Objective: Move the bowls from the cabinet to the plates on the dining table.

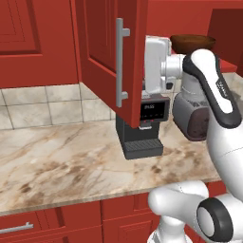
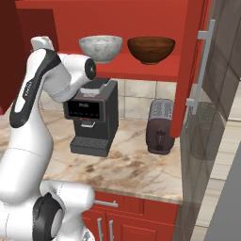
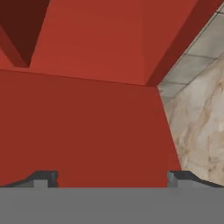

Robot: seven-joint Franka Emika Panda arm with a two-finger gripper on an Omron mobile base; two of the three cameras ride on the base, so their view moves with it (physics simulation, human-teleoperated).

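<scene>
Bowls on red cabinet (image 2: 141, 70) shelf, marbled grey-white bowl (image 2: 100, 48), glossy brown bowl (image 2: 151, 49), jaws wide apart, empty.

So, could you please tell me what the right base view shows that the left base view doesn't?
The right base view alone shows the grey-white marbled bowl beside the dark brown bowl on the red shelf. Both views show a drawer handle under the counter. Both share the brown bowl, the coffee machine, the toaster, the marble counter and an open cabinet door.
</scene>
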